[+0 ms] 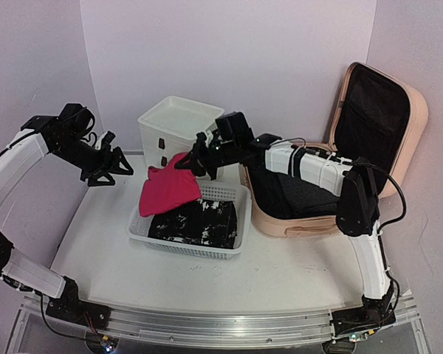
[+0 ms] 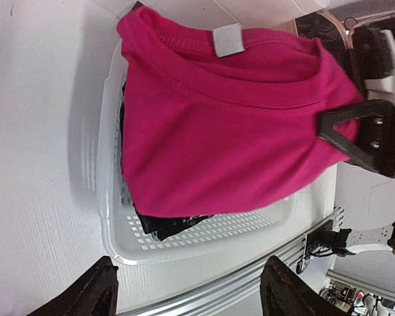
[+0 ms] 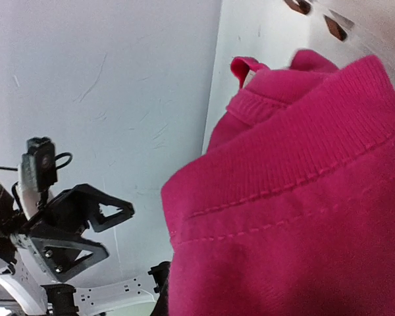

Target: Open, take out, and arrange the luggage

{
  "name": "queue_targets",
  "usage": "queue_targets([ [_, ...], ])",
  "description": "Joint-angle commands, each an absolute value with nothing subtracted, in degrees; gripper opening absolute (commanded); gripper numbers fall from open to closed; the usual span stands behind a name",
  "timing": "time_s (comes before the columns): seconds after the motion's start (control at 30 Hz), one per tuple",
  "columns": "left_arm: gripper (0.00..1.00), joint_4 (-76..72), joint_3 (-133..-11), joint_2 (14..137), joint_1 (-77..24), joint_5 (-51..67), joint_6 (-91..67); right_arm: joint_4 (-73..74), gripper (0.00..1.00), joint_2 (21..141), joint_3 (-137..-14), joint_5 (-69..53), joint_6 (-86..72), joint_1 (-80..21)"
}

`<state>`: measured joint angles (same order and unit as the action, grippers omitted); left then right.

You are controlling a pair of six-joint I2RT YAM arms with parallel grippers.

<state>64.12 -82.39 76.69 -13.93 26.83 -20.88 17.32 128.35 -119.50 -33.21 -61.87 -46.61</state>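
The peach-pink luggage (image 1: 292, 221) lies open at the right, its black-lined lid (image 1: 380, 122) leaning against the wall. My right gripper (image 1: 188, 164) is shut on a pink shirt (image 1: 170, 190), which hangs over the white mesh basket (image 1: 232, 193). In the left wrist view the pink shirt (image 2: 230, 125) covers most of the basket (image 2: 184, 247), with the right gripper's fingers (image 2: 355, 131) pinching its edge. My left gripper (image 1: 118, 164) stands open to the left of the shirt, holding nothing. The right half of the right wrist view is filled by the pink shirt (image 3: 303, 197), which hides the right gripper's own fingers.
A black patterned garment (image 1: 196, 221) lies folded in the basket under the shirt. A white plastic drawer box (image 1: 179, 125) stands behind the basket against the back wall. Dark clothing (image 1: 295, 193) fills the luggage base. Walls close in on three sides.
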Motion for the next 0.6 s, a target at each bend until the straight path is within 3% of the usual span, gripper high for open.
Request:
queue_targets([
  [0.0,0.75,64.4,-84.5,76.1,-13.8,27.6,-20.4,1.1,0.00,122.1,-102.3,-34.7,-70.4,-44.2],
  [0.1,0.75,64.5,-84.1,77.1,-13.8,28.3,-20.4,-0.9,0.00,120.7,-91.8,-34.3,-76.1,-41.5],
  [0.27,0.75,64.5,-84.8,78.9,-13.7,29.0,-20.5,-1.7,0.00,121.2,-84.9,-33.9,-76.5,-39.0],
  [0.57,0.75,64.4,-84.9,82.4,-13.9,33.8,-19.7,14.3,0.00,119.7,-90.7,-28.5,-66.0,-39.1],
])
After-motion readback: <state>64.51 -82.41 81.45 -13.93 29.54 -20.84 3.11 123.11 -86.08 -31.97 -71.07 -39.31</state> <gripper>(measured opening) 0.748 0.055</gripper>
